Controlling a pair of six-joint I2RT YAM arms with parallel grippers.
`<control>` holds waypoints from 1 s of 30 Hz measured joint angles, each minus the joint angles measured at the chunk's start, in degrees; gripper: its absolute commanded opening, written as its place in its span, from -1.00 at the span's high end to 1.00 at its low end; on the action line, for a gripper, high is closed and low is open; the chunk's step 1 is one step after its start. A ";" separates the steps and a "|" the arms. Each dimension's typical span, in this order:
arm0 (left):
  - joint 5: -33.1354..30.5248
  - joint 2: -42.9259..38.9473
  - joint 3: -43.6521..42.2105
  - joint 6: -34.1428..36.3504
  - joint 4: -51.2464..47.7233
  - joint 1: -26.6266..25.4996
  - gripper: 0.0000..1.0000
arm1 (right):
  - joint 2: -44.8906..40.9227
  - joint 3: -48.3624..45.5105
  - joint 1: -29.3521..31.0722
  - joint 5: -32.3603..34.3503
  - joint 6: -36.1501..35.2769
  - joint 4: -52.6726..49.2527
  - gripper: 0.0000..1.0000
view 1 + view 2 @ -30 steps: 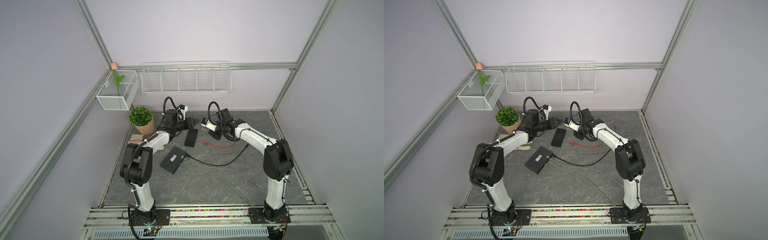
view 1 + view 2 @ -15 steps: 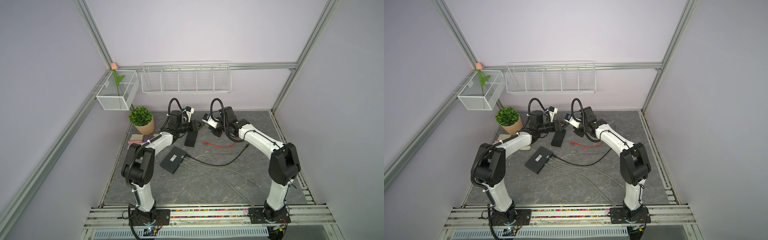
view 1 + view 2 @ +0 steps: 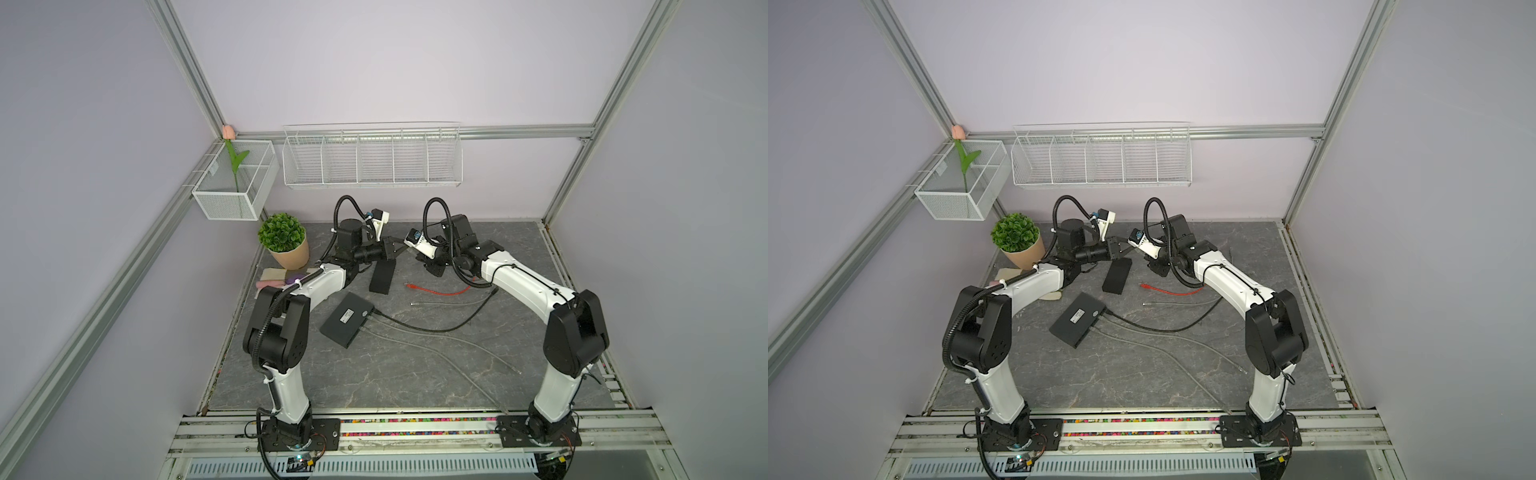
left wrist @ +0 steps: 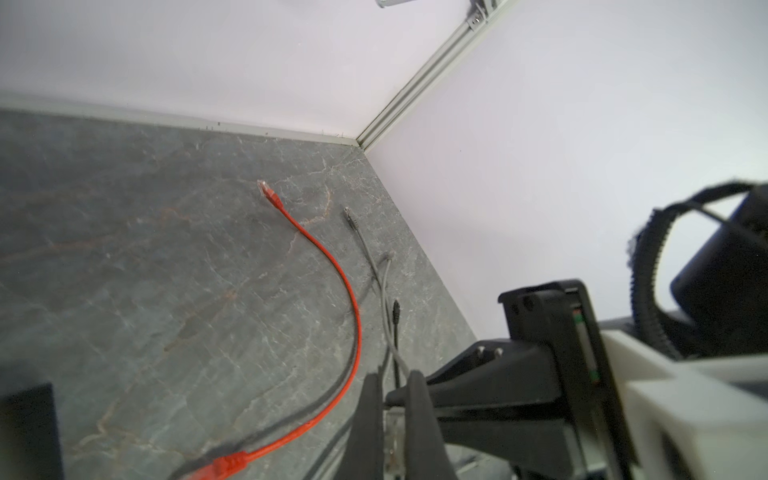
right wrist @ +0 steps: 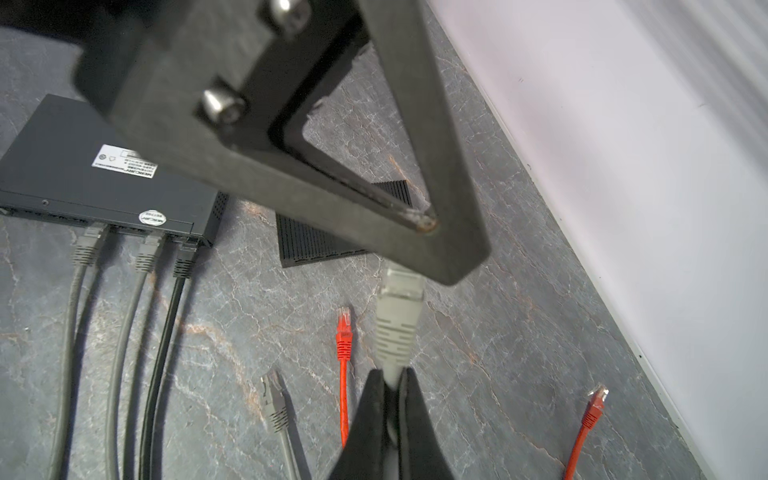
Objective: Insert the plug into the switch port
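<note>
Both hands meet in the air above the back of the grey stone-patterned surface [image 3: 374,374], with the pale grey network plug [image 5: 399,316] between them. The right hand [image 5: 392,376] is pinched shut on the tail of the plug's ribbed boot. The left hand [image 4: 394,378] is closed narrow on the plug's front end, though how squarely it grips is hard to tell.

This reads as a handover. To do it well, the right hand should let go only once the left grip is firm, so the plug cannot twist.

The flat black network switch [image 3: 348,319] lies well apart, nearer the left edge, with three cables [image 5: 145,257] seated in it. The plug should go in level and straight, into a free port beside them.
</note>
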 measured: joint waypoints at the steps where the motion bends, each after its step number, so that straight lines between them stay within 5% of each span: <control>1: 0.35 0.00 -0.04 -0.28 0.66 0.02 1.00 | -0.17 0.00 -0.02 0.11 0.02 0.02 0.87; 4: 1.18 0.00 -0.24 -0.72 2.12 0.11 1.00 | -0.50 0.00 0.00 0.09 0.13 0.04 0.78; 7: 2.95 0.00 -0.35 -0.79 3.43 0.20 1.00 | -0.66 0.00 -0.02 -0.13 0.35 0.09 0.14; 10: 6.34 -0.02 -0.74 -0.72 6.23 -0.02 1.00 | -1.01 -0.04 -0.35 -1.84 0.33 -0.74 0.04; 15: 14.03 -0.68 -1.25 1.22 10.49 -0.07 1.00 | -7.45 -2.27 -5.60 -15.08 1.70 -3.61 -0.23; 20: 22.12 -1.38 -1.29 0.28 19.15 -0.07 1.00 | -15.96 -1.14 -13.60 -31.12 2.40 -6.34 -0.27; 25: 28.65 0.81 1.29 -15.39 43.58 -0.04 1.00 | -15.37 3.56 -14.60 -46.66 -3.17 -15.37 -0.22; 30: 32.87 3.54 7.45 -23.56 54.27 -0.83 1.00 | -7.96 9.64 -16.98 -58.31 -10.12 -26.64 -0.07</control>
